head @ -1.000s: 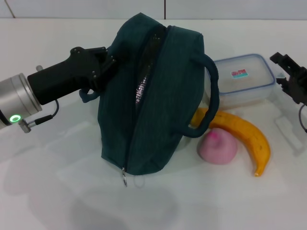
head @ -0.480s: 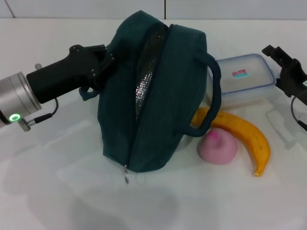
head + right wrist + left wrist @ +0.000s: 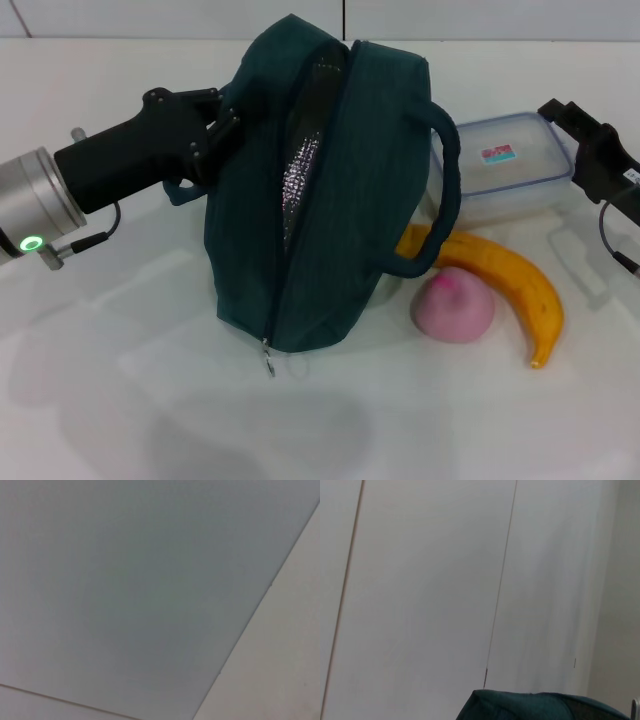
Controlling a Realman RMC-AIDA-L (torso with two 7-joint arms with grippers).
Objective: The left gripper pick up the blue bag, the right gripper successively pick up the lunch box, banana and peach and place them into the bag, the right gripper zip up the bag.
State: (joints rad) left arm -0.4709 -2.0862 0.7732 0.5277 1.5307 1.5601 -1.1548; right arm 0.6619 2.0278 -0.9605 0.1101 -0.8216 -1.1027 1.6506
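The blue bag (image 3: 325, 190) stands tall and slightly tilted, dark teal fabric with its zipper open along the top so the silver foil lining shows in the gap; a metal ring pull hangs at its lower front end and one padded handle loops out on its right side. Its top edge also shows in the left wrist view (image 3: 540, 706). Right of the bag and farther back lies the lunch box (image 3: 505, 165), clear plastic with a blue-rimmed lid, flat on the bench. The banana (image 3: 500, 275), yellow-orange and curved, lies just in front of the lunch box, one end tucked behind the bag's handle. The pink peach (image 3: 453, 306) sits touching the banana's inner curve, just right of the bag.
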